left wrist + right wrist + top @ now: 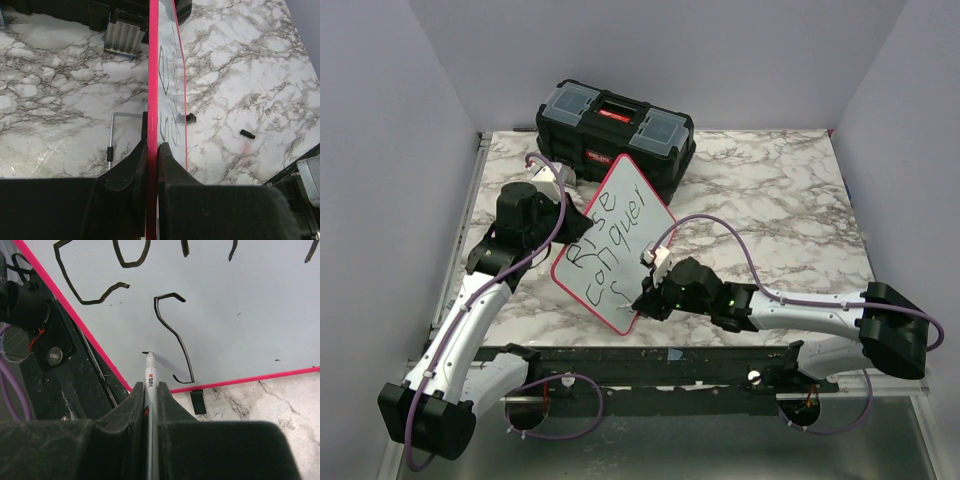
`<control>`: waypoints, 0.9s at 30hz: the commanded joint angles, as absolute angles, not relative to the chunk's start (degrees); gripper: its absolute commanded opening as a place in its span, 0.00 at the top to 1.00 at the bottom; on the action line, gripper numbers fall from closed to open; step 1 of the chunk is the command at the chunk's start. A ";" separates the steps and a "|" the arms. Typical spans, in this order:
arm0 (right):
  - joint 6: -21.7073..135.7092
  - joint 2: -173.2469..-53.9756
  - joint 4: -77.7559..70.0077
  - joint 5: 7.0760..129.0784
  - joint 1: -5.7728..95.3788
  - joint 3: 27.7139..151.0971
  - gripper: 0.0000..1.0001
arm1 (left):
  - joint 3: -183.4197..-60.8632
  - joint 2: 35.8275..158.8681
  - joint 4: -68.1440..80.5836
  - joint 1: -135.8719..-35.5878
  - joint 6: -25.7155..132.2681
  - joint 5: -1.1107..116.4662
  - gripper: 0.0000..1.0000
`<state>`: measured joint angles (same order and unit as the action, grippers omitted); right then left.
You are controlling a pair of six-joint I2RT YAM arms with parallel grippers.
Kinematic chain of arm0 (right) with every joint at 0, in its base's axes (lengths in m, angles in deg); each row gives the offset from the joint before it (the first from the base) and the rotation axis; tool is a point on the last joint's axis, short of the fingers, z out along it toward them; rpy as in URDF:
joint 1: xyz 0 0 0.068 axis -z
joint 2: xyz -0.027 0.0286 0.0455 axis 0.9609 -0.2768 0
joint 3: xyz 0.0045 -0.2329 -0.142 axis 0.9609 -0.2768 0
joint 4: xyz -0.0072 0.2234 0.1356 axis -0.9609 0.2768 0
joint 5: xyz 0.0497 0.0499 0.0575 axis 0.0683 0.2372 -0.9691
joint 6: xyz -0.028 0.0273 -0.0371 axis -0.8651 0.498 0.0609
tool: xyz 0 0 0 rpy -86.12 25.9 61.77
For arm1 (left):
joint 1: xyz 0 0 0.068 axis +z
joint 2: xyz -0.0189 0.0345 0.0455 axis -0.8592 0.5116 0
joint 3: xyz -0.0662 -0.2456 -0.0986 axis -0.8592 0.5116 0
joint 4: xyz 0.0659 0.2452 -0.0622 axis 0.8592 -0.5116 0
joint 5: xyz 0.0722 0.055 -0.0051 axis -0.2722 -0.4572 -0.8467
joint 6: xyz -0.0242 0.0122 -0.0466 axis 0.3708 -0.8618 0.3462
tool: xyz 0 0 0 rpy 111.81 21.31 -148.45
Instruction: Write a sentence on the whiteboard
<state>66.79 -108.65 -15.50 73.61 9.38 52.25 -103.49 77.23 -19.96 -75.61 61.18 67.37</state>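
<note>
The whiteboard [620, 222], white with a pink-red rim, stands tilted on the table in front of the toolbox. My left gripper [563, 222] is shut on its left edge; the left wrist view shows the rim [152, 100] edge-on between the fingers. The sentence [610, 240] reads "Rise conquer" with an "S" stroke [172, 337] begun below. My right gripper [645, 298] is shut on a grey marker pen [151, 390]. Its tip touches the board near the lower rim, left of the "S".
A black toolbox [616, 132] with red labels stands at the back behind the board. A small black cap [247, 133] lies on the marble right of the board. A metal bar [111, 140] lies to the board's left. The board's foot [198, 401] rests on the table.
</note>
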 commanded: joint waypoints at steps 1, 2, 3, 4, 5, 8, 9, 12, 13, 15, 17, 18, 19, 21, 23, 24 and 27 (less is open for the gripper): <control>65.38 -110.31 -17.75 81.44 9.57 51.86 0.99 | -102.71 77.93 -23.84 -76.70 55.35 65.50 1.00; 65.31 -110.38 -17.80 81.79 9.58 51.96 0.99 | -102.71 77.94 -23.87 -76.72 55.32 65.50 1.00; 65.13 -110.47 -17.74 82.16 9.53 52.15 0.99 | -102.71 77.93 -24.00 -76.72 55.32 65.51 1.00; 64.91 -110.55 -17.74 82.55 9.57 52.33 0.99 | -102.71 77.93 -23.94 -76.72 55.32 65.47 1.00; 64.70 -110.72 -17.67 82.86 9.54 52.48 0.99 | -102.71 77.98 -23.95 -76.72 55.25 65.41 1.00; 64.32 -111.25 -17.57 83.86 9.56 53.10 0.99 | -102.71 77.93 -24.01 -76.81 55.23 65.35 1.00; 64.25 -111.49 -17.51 84.17 9.57 53.31 0.99 | -102.71 77.94 -24.00 -76.81 55.23 65.33 1.00; 63.98 -112.02 -17.41 85.81 9.64 53.85 0.99 | -102.71 77.93 -24.10 -76.90 55.23 65.24 1.00; 63.88 -112.07 -17.33 86.27 9.61 53.96 0.99 | -102.71 77.88 -24.10 -76.90 55.23 65.24 1.00; 63.64 -112.01 -17.33 87.23 9.71 54.19 0.99 | -102.71 77.97 -24.10 -76.90 55.23 65.25 1.00; 63.41 -112.05 -17.31 87.90 9.79 54.54 0.99 | -102.71 77.93 -24.09 -77.00 55.15 65.17 1.00; 63.41 -112.07 -17.30 88.17 9.97 54.63 0.99 | -102.71 77.93 -24.10 -77.01 55.14 65.15 1.00; 63.35 -112.00 -17.33 88.47 10.08 54.80 0.99 | -102.71 77.91 -24.10 -76.98 55.14 65.15 1.00; 63.06 -111.83 -16.88 89.30 10.21 55.30 0.99 | -102.71 77.94 -24.10 -76.98 55.14 65.06 1.00; 62.64 -111.43 -15.92 90.09 10.17 55.95 0.99 | -102.73 77.93 -24.10 -77.07 55.15 64.99 1.00; 62.30 -111.17 -15.37 90.34 10.16 56.32 0.99 | -102.79 77.90 -24.10 -77.07 55.14 64.97 1.00; 61.65 -109.27 -14.18 91.00 10.13 56.90 0.99 | -102.79 77.95 -24.18 -77.07 55.08 64.89 1.00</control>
